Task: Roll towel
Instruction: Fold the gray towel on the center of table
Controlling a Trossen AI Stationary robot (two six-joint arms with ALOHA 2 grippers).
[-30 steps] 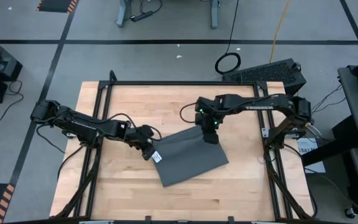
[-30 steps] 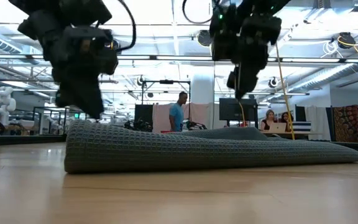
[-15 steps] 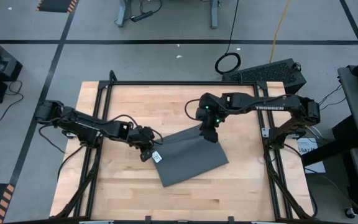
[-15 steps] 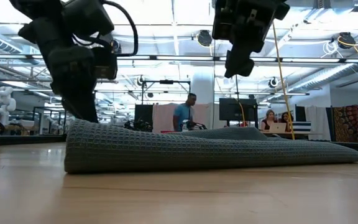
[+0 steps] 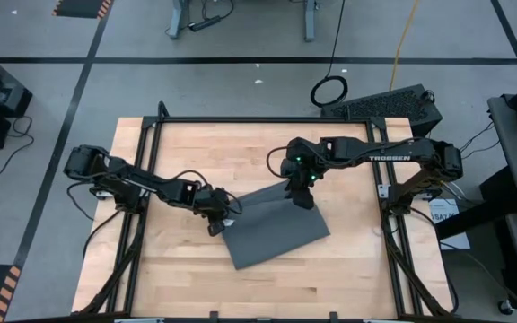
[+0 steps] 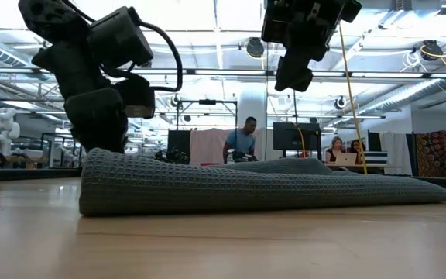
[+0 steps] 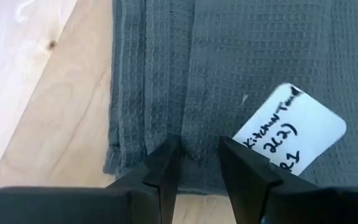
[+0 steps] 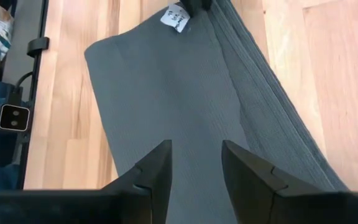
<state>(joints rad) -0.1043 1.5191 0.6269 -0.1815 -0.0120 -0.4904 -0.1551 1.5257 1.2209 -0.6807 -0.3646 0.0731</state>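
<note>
1. High view: the dark grey, plain soft cloth towel (image 5: 273, 226) lies flat and askew near the middle of the pale wooden table top (image 5: 348, 269). The left gripper (image 5: 220, 215) sits at the towel's left corner, and the right gripper (image 5: 303, 193) hangs over the far corner. The cloth stretches between the two claws.

2. Low view: the towel (image 6: 246, 190) lies as a low ridged heap on the table (image 6: 223, 248). The left gripper (image 6: 103, 139) reaches down right at the heap's thick end. The right gripper (image 6: 293, 77) hangs clear above the cloth, not touching it. A person in a blue shirt (image 6: 244, 141) stands in the room far behind.

3. Left wrist view: the left claw's fingers (image 7: 164, 171) are spread a little, with nothing pinched; towel (image 7: 229, 74) weave shows in the gap. A small white hand-lettered tag (image 7: 289, 132) lies just beside them.

4. Right wrist view: the right claw's fingers (image 8: 154, 171) stand apart and empty, high over the towel (image 8: 185, 106), with the tag (image 8: 176, 17) at its distant end.
</note>
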